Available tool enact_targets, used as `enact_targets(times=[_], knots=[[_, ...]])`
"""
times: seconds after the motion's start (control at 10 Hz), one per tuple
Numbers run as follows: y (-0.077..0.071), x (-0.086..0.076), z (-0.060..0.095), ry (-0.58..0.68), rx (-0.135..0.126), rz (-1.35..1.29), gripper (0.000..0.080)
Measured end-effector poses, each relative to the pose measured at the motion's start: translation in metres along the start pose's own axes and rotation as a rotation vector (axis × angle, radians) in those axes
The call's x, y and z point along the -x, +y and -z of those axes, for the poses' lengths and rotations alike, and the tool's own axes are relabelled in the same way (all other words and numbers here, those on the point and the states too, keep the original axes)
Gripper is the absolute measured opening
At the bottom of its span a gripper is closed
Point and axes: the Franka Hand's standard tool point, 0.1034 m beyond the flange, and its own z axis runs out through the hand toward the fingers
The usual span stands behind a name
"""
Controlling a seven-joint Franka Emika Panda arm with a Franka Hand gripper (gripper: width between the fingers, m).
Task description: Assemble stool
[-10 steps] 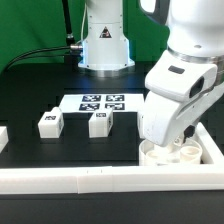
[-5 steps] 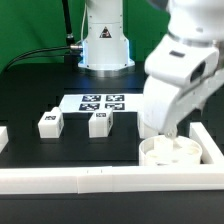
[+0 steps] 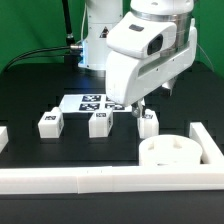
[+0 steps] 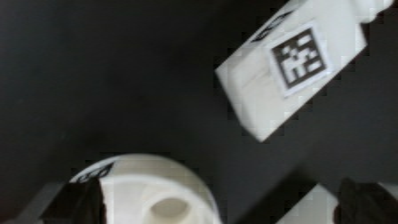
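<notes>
The round white seat (image 3: 168, 152) lies flat in the corner of the white rails at the exterior view's right. Three white tagged legs stand on the black table: one at the left (image 3: 48, 122), one in the middle (image 3: 100, 123), and one (image 3: 148, 122) just behind the seat. My gripper (image 3: 141, 112) hangs open right over that third leg. In the wrist view my gripper (image 4: 215, 203) is wide open, and the seat's edge with a round hole (image 4: 151, 195) sits between the fingers, nearer one finger (image 4: 54, 205). A tagged leg (image 4: 294, 65) lies farther off.
The marker board (image 3: 100, 101) lies behind the legs. A long white rail (image 3: 80, 180) runs along the front and another rail (image 3: 205, 140) bounds the exterior view's right. The robot base (image 3: 105, 45) stands at the back.
The arm has risen off the seat and swung toward the exterior view's left. It now hangs over the leg behind the seat. The seat is uncovered.
</notes>
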Motion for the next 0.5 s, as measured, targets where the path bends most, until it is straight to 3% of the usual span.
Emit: enact_targets(times=[0.4, 0.5], knots=[[0.0001, -0.0009, -0.0007, 0.001, -0.004, -0.039, 0.0649], [-0.0003, -0.0007, -0.0012, 0.001, -0.005, -0.150, 0.0649]])
